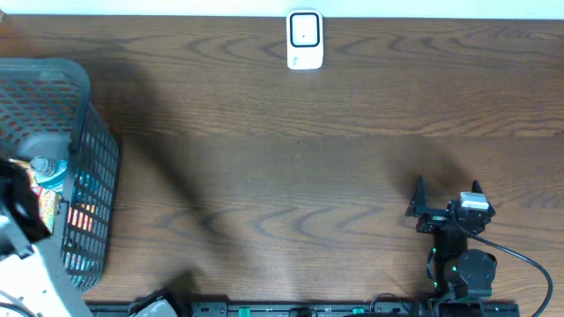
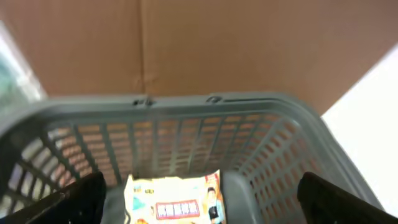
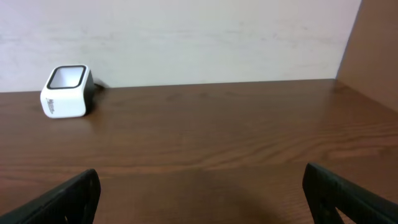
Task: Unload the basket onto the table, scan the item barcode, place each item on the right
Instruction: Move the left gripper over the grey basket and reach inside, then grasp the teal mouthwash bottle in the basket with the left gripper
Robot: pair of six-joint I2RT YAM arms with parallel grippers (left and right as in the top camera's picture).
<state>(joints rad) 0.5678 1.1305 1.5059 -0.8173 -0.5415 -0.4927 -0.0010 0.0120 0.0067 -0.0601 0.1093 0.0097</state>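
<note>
A dark brown wood-grain bench (image 1: 291, 176) fills the overhead view. A grey plastic basket (image 1: 97, 167) with lattice sides stands at its left end, its corners rounded. In the view from inside the basket, a brown cardboard panel (image 2: 217, 43) with a vertical seam rises beyond the far rim. A plain white wall (image 3: 186, 37) runs along the bench's far edge, and a second brown board (image 3: 380, 56) stands at the right end.

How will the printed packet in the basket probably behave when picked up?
The printed packet looks like a thin, flat pouch, so it is probably light and floppy. Its shiny film may be slippery. Lying flat on the basket floor, it seems unlikely to roll.
</note>
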